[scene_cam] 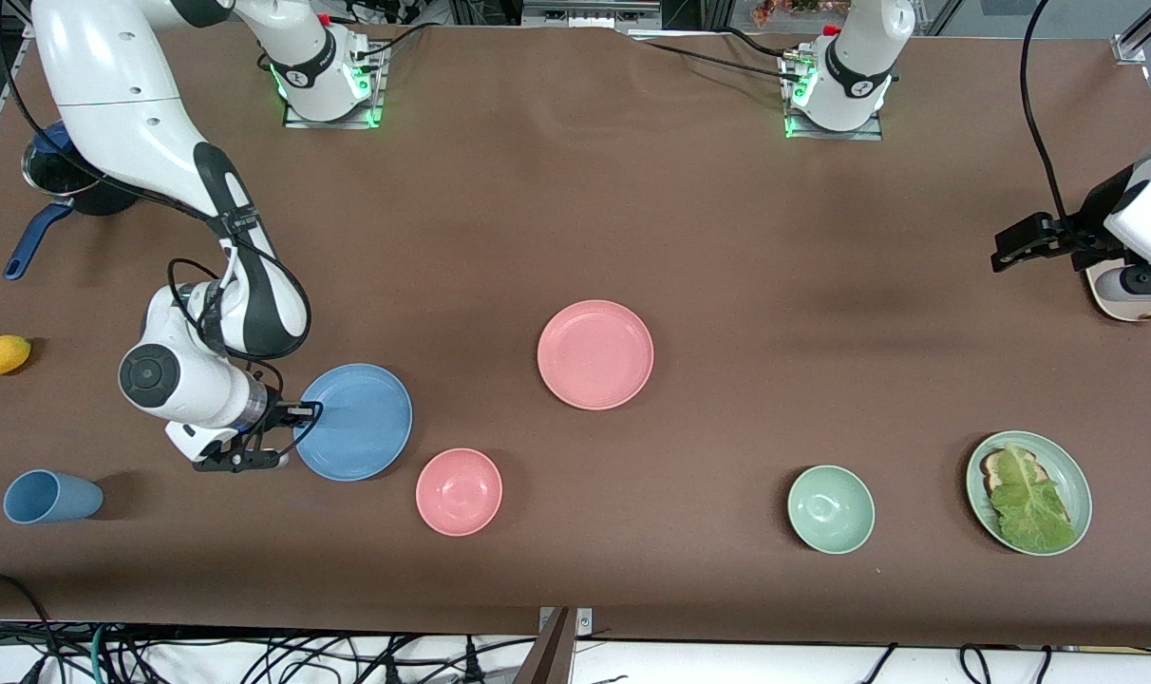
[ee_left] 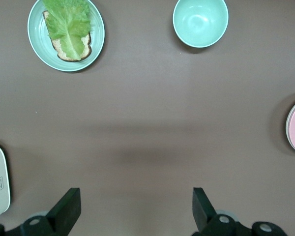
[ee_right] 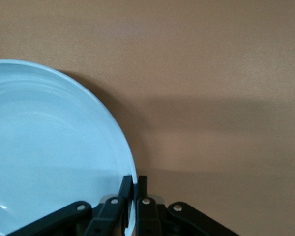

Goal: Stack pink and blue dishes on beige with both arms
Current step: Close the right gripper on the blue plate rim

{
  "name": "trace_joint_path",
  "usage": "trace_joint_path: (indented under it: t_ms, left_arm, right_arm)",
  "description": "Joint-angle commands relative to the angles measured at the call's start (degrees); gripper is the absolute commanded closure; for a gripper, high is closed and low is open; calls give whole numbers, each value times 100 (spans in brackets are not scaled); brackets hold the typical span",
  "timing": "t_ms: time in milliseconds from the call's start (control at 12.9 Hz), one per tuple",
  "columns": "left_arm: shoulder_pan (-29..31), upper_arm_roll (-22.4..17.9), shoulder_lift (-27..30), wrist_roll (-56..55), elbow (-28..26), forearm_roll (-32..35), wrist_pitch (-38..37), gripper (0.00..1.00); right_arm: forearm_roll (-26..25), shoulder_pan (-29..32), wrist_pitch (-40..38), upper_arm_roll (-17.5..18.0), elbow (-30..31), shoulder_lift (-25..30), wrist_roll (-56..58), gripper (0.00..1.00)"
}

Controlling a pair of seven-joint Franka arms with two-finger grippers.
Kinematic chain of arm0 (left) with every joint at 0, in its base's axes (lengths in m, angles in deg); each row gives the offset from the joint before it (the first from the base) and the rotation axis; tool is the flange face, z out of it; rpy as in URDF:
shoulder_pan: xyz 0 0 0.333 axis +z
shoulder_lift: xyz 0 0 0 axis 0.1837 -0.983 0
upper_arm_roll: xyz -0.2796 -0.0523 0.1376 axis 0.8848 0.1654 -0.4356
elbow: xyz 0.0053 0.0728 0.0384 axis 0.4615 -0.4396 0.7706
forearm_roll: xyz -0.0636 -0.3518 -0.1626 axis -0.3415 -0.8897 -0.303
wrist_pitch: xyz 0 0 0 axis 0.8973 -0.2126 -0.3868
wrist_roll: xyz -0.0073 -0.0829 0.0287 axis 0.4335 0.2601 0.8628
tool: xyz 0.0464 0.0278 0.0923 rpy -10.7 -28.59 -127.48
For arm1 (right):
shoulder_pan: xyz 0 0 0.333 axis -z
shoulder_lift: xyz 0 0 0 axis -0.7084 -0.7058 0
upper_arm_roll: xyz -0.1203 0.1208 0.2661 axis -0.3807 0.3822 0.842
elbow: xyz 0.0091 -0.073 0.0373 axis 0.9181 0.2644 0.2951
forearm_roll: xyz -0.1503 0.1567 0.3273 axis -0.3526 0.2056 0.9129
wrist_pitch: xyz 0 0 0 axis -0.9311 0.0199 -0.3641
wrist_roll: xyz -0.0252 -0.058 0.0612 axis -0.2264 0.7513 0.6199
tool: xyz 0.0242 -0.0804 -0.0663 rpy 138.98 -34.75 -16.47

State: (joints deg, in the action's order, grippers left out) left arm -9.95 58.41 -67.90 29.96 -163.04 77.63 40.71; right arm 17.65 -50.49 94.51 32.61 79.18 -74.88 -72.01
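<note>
Right gripper (scene_cam: 286, 437) low at blue plate (scene_cam: 355, 421), jaws clamped on plate rim at edge toward right arm's end of table; rim sits between the two fingers (ee_right: 129, 189). Blue plate rests on table (scene_cam: 575, 209), beside pink bowl (scene_cam: 459, 491). Pink plate (scene_cam: 595, 354) lies mid-table, well apart from both grippers. Left gripper (scene_cam: 1008, 249) waits over left arm's end of table, jaws wide apart, holding nothing.

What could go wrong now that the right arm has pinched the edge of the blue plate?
The right end effector is shut on only the thin rim of the blue plate, so the plate may tilt or slip when lifted. The pink bowl sits close beside it and could get bumped.
</note>
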Motion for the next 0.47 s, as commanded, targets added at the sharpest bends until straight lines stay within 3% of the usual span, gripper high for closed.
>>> trace_joint_path:
  t_ms: [0, 388]
  left_arm:
    - [42, -15, 64, 166, 48, -16, -121, 0]
    - [50, -23, 3, 166, 171, -16, -121, 0]
  right_arm:
    - [-2, 28, -424, 117, 14, 433, 182, 100]
    - [24, -7, -1427, 529, -276, 1173, 279, 100]
